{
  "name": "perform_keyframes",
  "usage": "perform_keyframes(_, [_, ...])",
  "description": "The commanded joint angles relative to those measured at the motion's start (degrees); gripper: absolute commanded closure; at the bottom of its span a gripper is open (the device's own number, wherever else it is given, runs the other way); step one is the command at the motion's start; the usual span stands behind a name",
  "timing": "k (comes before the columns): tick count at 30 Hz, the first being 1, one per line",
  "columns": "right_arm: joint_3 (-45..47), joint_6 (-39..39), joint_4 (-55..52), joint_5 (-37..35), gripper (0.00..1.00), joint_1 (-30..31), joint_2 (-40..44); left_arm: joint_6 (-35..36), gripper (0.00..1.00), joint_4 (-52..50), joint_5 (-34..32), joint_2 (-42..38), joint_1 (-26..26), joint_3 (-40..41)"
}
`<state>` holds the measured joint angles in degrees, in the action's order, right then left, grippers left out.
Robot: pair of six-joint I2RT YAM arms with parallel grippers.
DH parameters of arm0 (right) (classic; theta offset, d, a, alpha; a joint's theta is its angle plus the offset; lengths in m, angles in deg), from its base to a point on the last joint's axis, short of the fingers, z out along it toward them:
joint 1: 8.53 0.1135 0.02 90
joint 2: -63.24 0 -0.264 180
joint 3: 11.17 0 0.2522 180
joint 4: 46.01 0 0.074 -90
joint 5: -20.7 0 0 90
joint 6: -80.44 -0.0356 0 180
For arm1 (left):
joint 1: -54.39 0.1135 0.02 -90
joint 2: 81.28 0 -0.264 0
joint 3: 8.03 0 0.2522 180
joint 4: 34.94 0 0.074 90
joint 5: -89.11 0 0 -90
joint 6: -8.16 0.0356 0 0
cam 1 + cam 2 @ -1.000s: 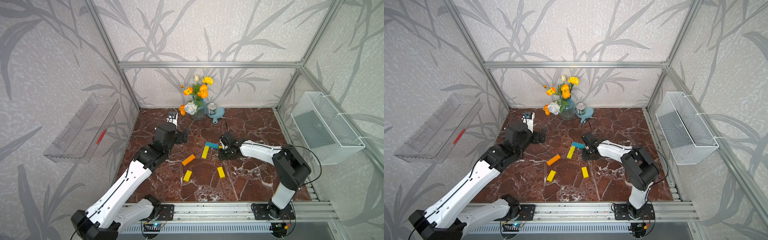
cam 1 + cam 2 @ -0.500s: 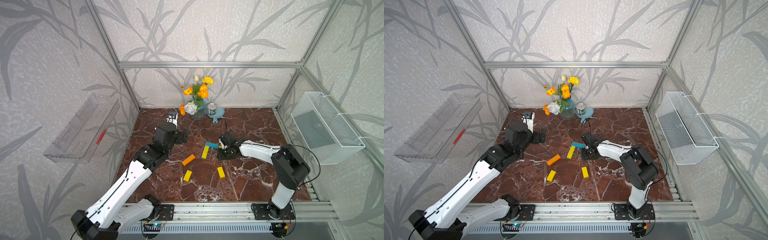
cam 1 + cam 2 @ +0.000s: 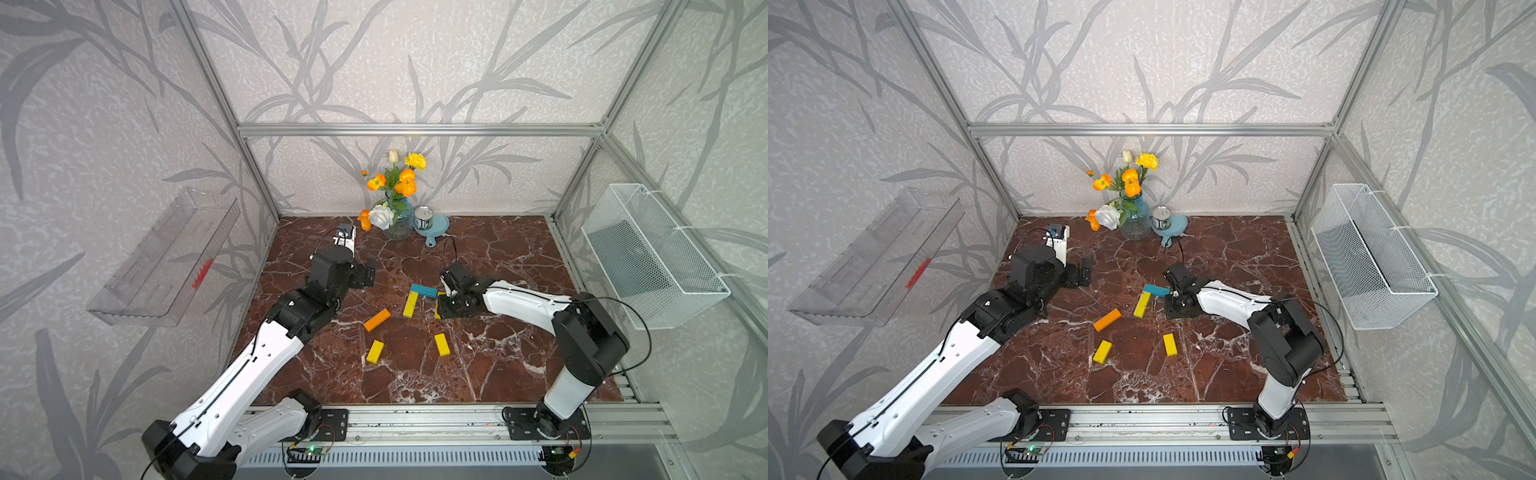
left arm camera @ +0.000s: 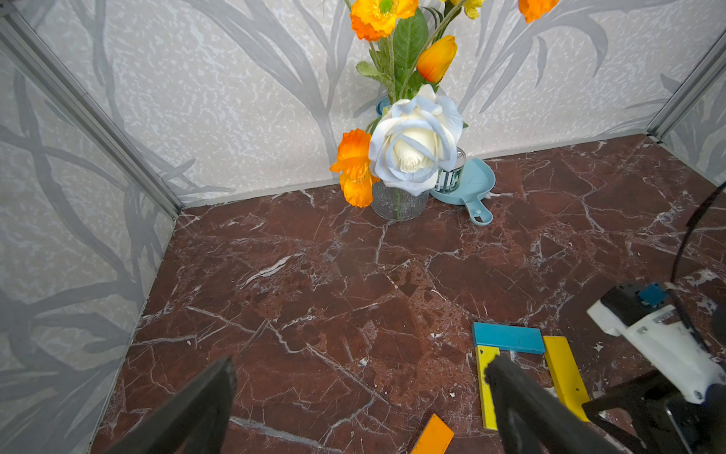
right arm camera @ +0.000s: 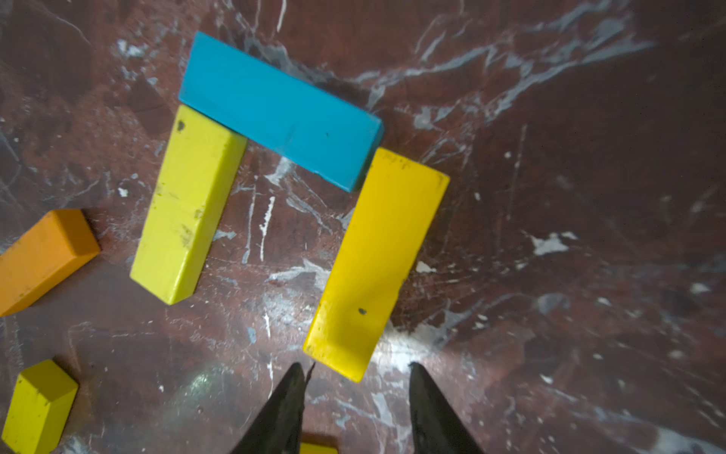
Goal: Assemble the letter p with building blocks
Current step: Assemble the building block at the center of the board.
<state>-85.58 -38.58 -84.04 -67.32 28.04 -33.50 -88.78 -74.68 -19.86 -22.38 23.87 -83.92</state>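
Three building blocks lie together on the marble floor: a blue block [image 5: 281, 110] across the top, a yellow block [image 5: 188, 204] under one of its ends and another yellow block [image 5: 377, 259] under its other end. My right gripper [image 5: 355, 367] is open just above that second yellow block's near end, with both fingers clear of its sides. In both top views the right gripper [image 3: 446, 307] covers most of that block. An orange block [image 3: 377, 320] and two loose yellow blocks [image 3: 375, 351] [image 3: 442, 344] lie nearer the front. My left gripper [image 4: 361, 367] hangs wide open and empty, back left.
A vase of flowers [image 3: 397, 224] and a tin can [image 3: 423, 218] on a blue dish stand at the back wall. A white wire basket [image 3: 648, 257] hangs on the right wall. A clear tray [image 3: 166, 266] hangs on the left wall.
My right gripper has edged slightly up beside the grouped blocks. The blocks and the left arm have not moved.
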Motion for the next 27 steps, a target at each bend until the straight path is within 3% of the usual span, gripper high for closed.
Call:
perform_keyframes(1, [-0.4, 0.9, -2.1, -2.7, 0.55, -1.9, 2.6, 1.2, 0.00, -2.3, 1.1, -1.1, 0.3, 1.4])
perform_keyframes(19, [-6.9, 3.7, -3.0, -1.3, 0.55, -8.2, -9.9, -1.8, 0.00, -4.9, 4.5, -0.9, 0.2, 5.5])
perform_keyframes(21, [-6.4, 5.1, -2.6, -0.4, 0.55, -7.3, -8.2, -1.4, 0.00, -4.7, 5.4, -1.0, 0.3, 5.5])
perform_keyframes(27, [-6.2, 8.7, -8.6, -8.2, 0.55, 0.6, -3.6, -1.2, 0.00, -4.3, 5.2, -1.7, 0.2, 5.6])
